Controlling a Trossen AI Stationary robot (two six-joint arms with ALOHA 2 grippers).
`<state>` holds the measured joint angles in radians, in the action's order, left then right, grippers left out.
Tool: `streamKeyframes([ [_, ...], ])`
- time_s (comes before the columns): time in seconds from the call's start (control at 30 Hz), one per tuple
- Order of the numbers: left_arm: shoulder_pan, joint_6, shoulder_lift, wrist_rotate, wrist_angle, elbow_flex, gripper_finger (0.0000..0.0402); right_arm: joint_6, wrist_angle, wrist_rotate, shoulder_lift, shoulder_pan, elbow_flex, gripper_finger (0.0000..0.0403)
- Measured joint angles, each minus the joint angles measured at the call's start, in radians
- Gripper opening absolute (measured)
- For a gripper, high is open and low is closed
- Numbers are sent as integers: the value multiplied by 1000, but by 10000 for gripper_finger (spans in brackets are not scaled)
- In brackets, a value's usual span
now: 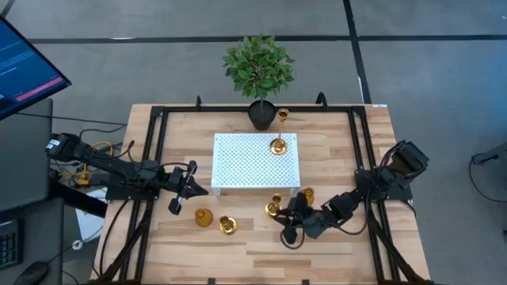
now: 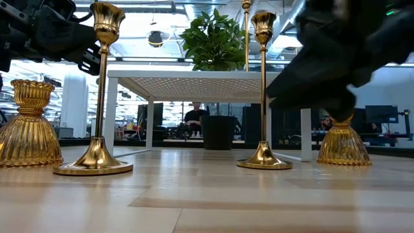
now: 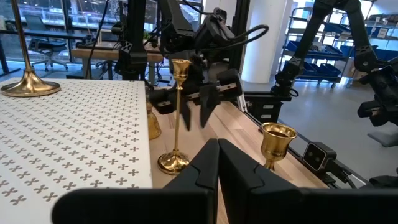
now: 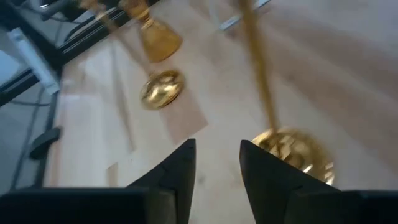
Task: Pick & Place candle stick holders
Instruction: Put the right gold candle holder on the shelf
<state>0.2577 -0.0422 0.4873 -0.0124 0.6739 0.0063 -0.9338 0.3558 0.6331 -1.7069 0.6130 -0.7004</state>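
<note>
Two tall gold holders stand on their round bases on the table near the tray's near edge, one (image 1: 227, 225) left of the other (image 1: 273, 207). A short bulbous holder (image 1: 204, 218) stands at the left and another (image 1: 307, 194) at the right. A third tall holder (image 1: 277, 146) stands on the white perforated tray (image 1: 238, 162). My right gripper (image 4: 217, 165) is open and empty, just near-right of the right-hand tall holder, whose base (image 4: 292, 152) lies beyond one fingertip. My left gripper (image 3: 217, 168) is shut and empty, left of the tray's near-left corner (image 1: 181, 198).
A green plant in a black pot (image 1: 260, 111) stands at the tray's far edge. Black frame rails (image 1: 154, 158) run along the table's sides. Bare wood (image 1: 261, 261) lies along the near edge.
</note>
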Motion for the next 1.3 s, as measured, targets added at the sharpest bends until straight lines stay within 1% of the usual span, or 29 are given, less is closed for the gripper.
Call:
streamKeyframes([
  [0.07, 0, 0, 0, 0, 0, 0, 8, -16, -8, 32, 0, 30, -11, 101],
  [0.17, 0, 0, 0, 0, 0, 0, 8, -20, -63, 142, 1, 75, -54, 90],
  [0.23, 0, 0, 0, 0, 0, 0, 8, -41, -155, 207, 1, 101, -99, 83],
  [0.33, 0, 0, 0, 0, 0, 0, 8, -110, -331, 257, 1, 126, -181, 76],
  [0.43, 0, 0, 0, 0, 0, 0, 8, -199, -518, 258, 1, 134, -263, 74],
  [0.5, 0, 0, 0, 0, 0, 0, 8, -239, -594, 256, 1, 133, -306, 74],
  [0.7, 0, 0, 0, 0, 0, 0, 8, -252, -616, 252, -7, 147, -375, 74],
  [0.77, 0, 0, 0, 0, 0, 0, 8, -279, -631, 252, -36, 155, -399, 74],
  [0.87, 0, 0, 1, -5, 0, 0, 8, -390, -733, 255, -94, 163, -459, 69],
  [0.93, 0, 0, 4, -16, -1, 0, 8, -485, -845, 251, -142, 166, -509, 61],
  [1.0, 0, 0, 6, -36, -1, 0, 8, -584, -951, 225, -196, 171, -572, 51],
  [1.13, 0, 0, 17, -45, -1, 0, 8, -724, -1168, 206, -278, 178, -697, 28],
  [1.2, -1, 0, 24, -45, -1, 0, 8, -753, -1233, 215, -307, 173, -742, 17],
  [1.3, -1, 0, 26, -45, 1, 0, 8, -752, -1231, 218, -329, 155, -763, 4],
])
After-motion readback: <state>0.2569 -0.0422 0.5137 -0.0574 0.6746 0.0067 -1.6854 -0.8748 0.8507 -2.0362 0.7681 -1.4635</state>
